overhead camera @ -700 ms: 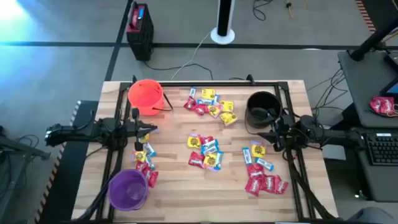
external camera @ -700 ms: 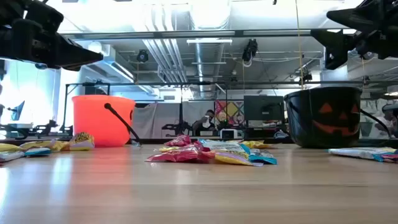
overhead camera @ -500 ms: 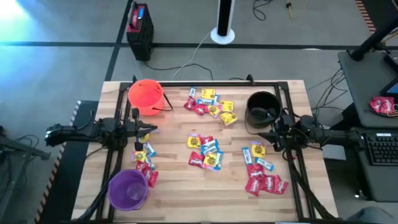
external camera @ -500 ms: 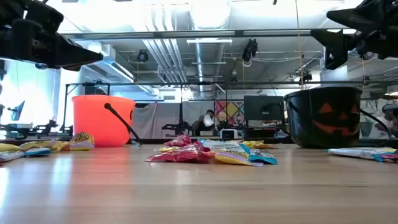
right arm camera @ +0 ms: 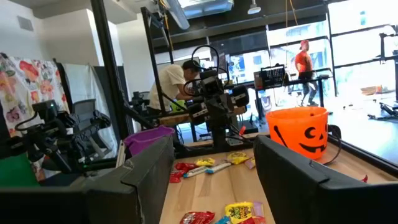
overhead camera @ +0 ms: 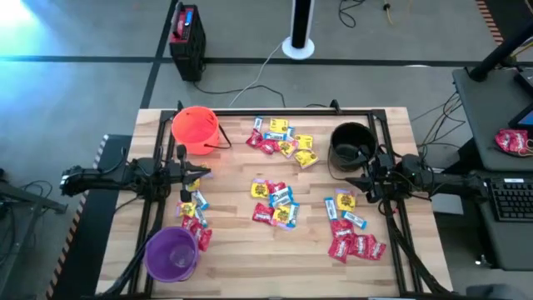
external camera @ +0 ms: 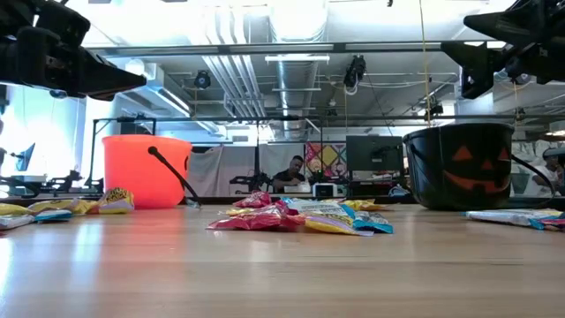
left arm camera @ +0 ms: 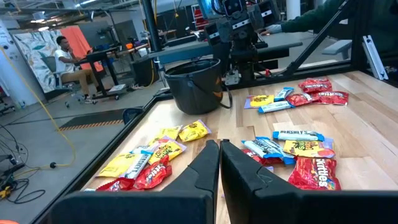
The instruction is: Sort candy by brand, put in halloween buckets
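Candy in red, yellow and blue-and-white packets lies flat on the wooden table in loose groups: at the far middle (overhead camera: pixel 281 140), the centre (overhead camera: pixel 275 203), the near right (overhead camera: pixel 350 232) and the left (overhead camera: pixel 193 214). The orange bucket (overhead camera: pixel 196 129) stands at the far left, the black bucket (overhead camera: pixel 351 147) at the far right, the purple bucket (overhead camera: pixel 172 252) at the near left. My left gripper (overhead camera: pixel 202 172) (left arm camera: pixel 219 152) hovers shut between the orange bucket and the left candies. My right gripper (overhead camera: pixel 360 185) (right arm camera: pixel 214 177) hovers open, just near of the black bucket. Neither holds anything.
A black rail frame (overhead camera: pixel 275 112) runs along the table's far edge and sides. A larger red bag (overhead camera: pixel 512 141) and a keyboard (overhead camera: pixel 510 198) lie on a side desk beyond the right edge. Bare wood (overhead camera: pixel 266 258) shows along the near edge. A person (external camera: pixel 296 172) sits in the room behind.
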